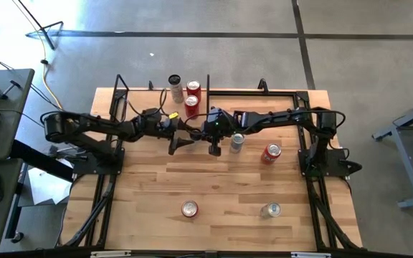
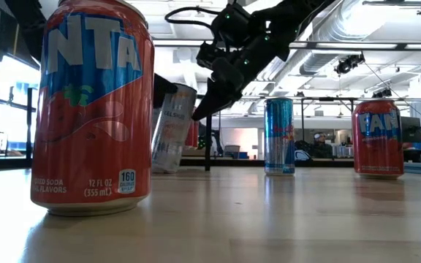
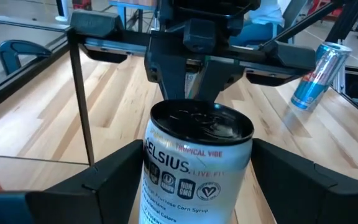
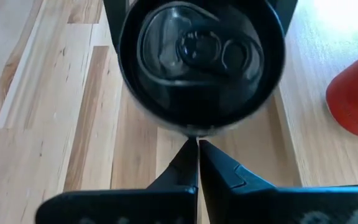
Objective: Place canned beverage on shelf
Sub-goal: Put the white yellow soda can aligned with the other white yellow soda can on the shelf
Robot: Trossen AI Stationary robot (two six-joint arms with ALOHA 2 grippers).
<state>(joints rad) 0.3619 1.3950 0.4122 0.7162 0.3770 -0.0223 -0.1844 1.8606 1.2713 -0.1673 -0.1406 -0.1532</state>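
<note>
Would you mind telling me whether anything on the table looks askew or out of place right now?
Yes: the white Celsius can leans well off upright between the left claw's spread fingers, while the slim blue can and the red can farther along stand straight. The shut right claw points at its top.

Glossy metal cans (image 2: 93,109) on a smooth, pale wooden tabletop (image 2: 269,219).

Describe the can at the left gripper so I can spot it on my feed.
On the wooden table, look where the two arms meet. The can is at the left gripper, with the shut right gripper at its lid. It is pale, black-lidded, lettered Celsius and leaning, unlike the red Fanta cans and the blue-and-silver can.
</note>
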